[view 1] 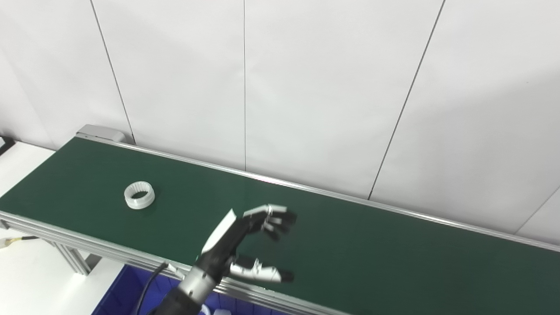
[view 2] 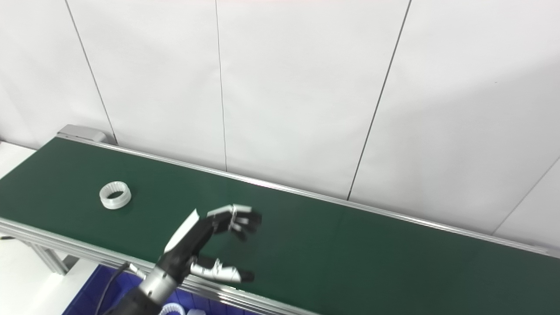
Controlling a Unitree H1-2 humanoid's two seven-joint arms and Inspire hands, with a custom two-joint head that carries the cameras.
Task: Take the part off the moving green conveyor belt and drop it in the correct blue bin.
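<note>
A white ring-shaped part (view 1: 139, 195) with a toothed inner rim lies on the green conveyor belt (view 1: 372, 249) near its left end; it also shows in the right eye view (view 2: 115, 195). My left hand (view 1: 247, 245) hovers over the belt's near edge, well to the right of the ring, open and empty, with fingers curled above and thumb spread below. It shows in the right eye view too (view 2: 210, 247). My right hand is not in view.
A blue bin (view 1: 127, 293) sits below the belt's near rail, under my left arm, with white parts (view 2: 175, 309) partly visible inside. A white table (view 1: 26, 271) lies at the left. A white panelled wall stands behind the belt.
</note>
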